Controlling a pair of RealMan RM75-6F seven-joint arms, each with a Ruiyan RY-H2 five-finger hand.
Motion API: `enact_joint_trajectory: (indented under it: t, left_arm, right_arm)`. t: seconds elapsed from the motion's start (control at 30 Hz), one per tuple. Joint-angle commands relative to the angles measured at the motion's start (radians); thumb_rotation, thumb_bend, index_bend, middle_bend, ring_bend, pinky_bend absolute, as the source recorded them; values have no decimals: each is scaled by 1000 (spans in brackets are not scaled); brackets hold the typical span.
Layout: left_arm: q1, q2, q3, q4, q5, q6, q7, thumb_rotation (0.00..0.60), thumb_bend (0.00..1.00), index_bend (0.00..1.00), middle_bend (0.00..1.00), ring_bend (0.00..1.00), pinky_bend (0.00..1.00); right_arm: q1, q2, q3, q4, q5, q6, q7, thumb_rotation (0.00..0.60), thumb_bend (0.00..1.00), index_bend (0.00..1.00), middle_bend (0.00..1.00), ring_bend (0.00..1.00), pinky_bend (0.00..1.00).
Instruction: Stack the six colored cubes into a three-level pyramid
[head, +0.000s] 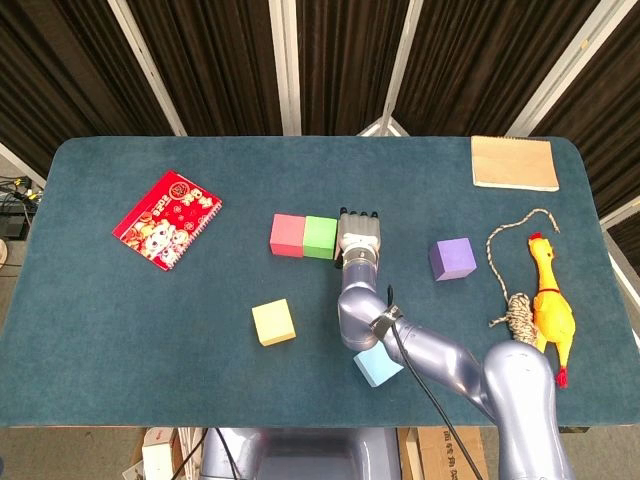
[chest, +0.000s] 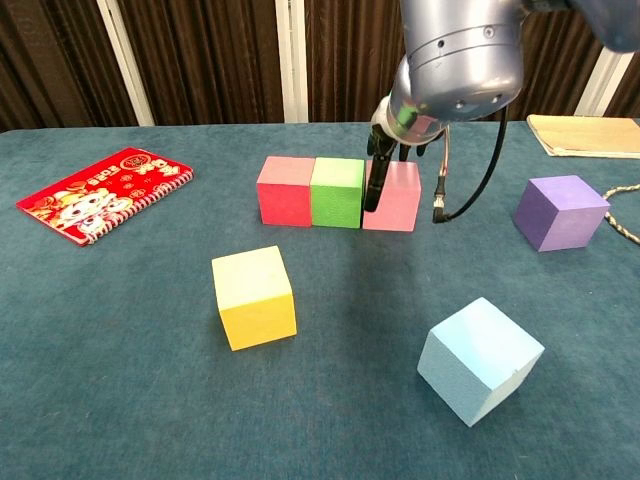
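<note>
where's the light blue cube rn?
The light blue cube sits alone near the table's front edge, right of centre in the chest view, right of the yellow cube and in front of the pink cube.

I'm looking over the red notebook and seeing gold characters on its cover, but I'm not managing to read any.
</note>
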Motion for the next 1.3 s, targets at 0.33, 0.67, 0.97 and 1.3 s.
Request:
enact_joint_trajectory:
  t: [0.33,0.67,0.97,1.3]
  left_arm:
    - [0,-1,2,-1,3,1,1,600,316,148,112,6,0]
    - [-2,-6,1,3,9,8,0,600,316,147,113,6,0]
    - [12,-1,5,-26,44,54,-22,600,316,147,114,6,0]
    - [17,14,5,-33,46,42,-53,600,316,147,113,6,0]
  right_arm:
    - [-97,174,-17,-250,-116,35,164,600,181,59,149,96,0]
    - [-325,508,-35,-730,-230,82,309,600,180,79,150,96,0]
    - [-566,768,-104,-1001,-461,34,520,600,181,127,150,96,0]
    - [-813,940,-321,-1119,-992,-117,743,600,180,147,150,97,0]
